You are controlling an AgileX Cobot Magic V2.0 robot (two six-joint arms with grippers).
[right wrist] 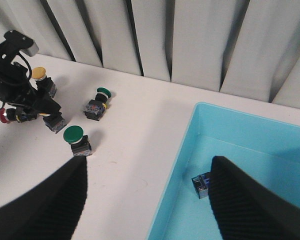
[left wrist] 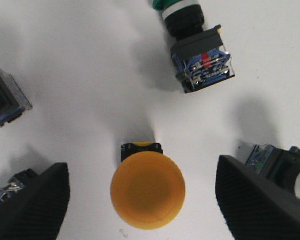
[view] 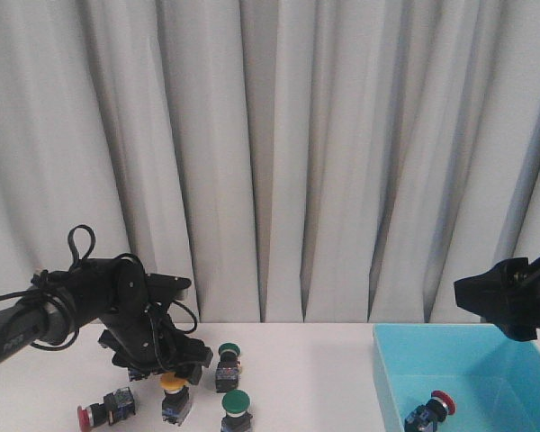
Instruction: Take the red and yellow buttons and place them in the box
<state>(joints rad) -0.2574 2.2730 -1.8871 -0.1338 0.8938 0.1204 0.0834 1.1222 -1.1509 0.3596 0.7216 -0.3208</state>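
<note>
The left end effector (left wrist: 142,200) hangs wide open straight above a yellow button (left wrist: 147,191), its two black fingers (left wrist: 32,205) standing one on each side of the cap with bare white tabletop (left wrist: 85,90) between them and it. The button stands upright, cap facing up at the wrist camera, so no long axis favours either direction; a straight descent looks enough.

Room is tight. A green-capped button (left wrist: 197,50) lies on its side just beyond, and other switch bodies sit close by both fingers.

In the front view a red button (view: 106,409) lies on its side near the tabletop's front edge, on the left arm's side.

The right end effector (right wrist: 147,200), only partly open and empty, hovers over the light blue box (view: 405,360), well apart to the right, where one red button (view: 430,411) already lies.
</note>
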